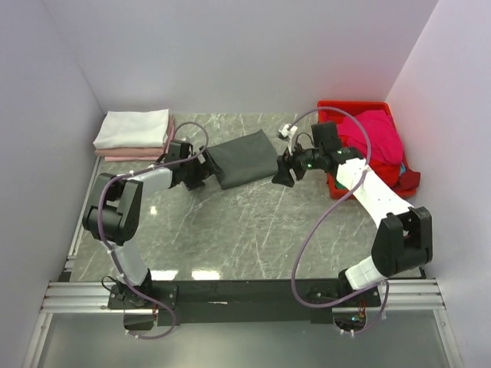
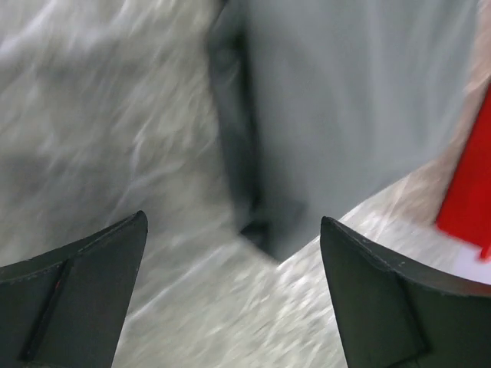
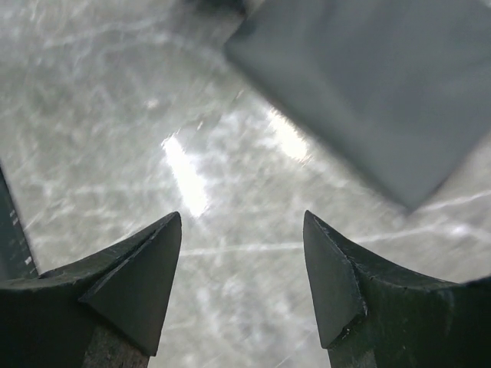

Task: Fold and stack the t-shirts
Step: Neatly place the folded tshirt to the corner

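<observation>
A folded dark charcoal-grey t-shirt (image 1: pixel 242 157) lies flat on the marble table between my two grippers. It also shows in the left wrist view (image 2: pixel 345 107) and in the right wrist view (image 3: pixel 376 84). My left gripper (image 1: pixel 201 178) is open and empty just left of its near-left corner. My right gripper (image 1: pixel 281 175) is open and empty just right of its right edge. A folded white t-shirt (image 1: pixel 132 127) lies on a pale pink one (image 1: pixel 132 152) at the back left. A magenta t-shirt (image 1: pixel 377 135) lies heaped in the red crate (image 1: pixel 355 108), with a bit of green cloth (image 1: pixel 402 165).
The red crate stands at the back right against the wall; its edge shows in the left wrist view (image 2: pixel 468 192). White walls close in the table on three sides. A metal rail (image 1: pixel 245 295) runs along the near edge by the arm bases.
</observation>
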Tool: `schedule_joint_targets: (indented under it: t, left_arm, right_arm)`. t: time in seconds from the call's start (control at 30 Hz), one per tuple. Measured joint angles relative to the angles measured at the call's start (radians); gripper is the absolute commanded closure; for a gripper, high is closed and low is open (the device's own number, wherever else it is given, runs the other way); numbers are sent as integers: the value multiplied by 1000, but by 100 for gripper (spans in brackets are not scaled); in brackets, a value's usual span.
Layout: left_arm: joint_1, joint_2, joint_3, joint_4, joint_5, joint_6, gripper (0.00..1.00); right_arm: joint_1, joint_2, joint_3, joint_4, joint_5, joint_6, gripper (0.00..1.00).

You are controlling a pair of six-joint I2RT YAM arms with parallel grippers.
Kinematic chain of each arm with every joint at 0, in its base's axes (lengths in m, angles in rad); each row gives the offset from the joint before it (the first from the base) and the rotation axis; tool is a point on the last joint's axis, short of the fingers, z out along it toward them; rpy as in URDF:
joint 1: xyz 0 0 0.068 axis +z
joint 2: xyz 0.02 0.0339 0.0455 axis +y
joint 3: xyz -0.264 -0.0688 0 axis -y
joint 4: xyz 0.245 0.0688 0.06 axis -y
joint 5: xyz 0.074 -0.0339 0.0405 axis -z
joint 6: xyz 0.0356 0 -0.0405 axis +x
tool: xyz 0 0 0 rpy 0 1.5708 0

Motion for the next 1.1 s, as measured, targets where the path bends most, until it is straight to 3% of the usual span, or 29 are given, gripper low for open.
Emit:
schedule_joint_targets:
  t: [0.17, 0.37, 0.47, 0.53, 0.57, 0.83, 1.1]
  left_arm:
    - [-5, 115, 158, -10, -32, -64, 3]
    - [-7, 273, 349, -42, -43, -120, 22]
    - [-7, 297, 368, -53, -52, -140, 52]
    - [-6, 309, 369, -61, -53, -151, 91]
    - [-6, 315, 369, -69, -56, -143, 100]
    - [-8, 332, 402, -92, -76, -51, 100]
    - [-31, 224, 443, -291, -516, 331, 100]
  right_arm:
    - [-1, -61, -82, -16, -5, 6, 29]
    - [-3, -120, -97, -18, -18, 22, 29]
    - [-6, -138, -100, -18, -23, 27, 29]
    - [-10, -153, -111, -14, -30, 35, 29]
    - [-11, -160, -116, -15, -33, 38, 29]
    - [-37, -229, -176, -12, -55, 58, 29]
    - [-53, -275, -206, -2, -75, 64, 29]
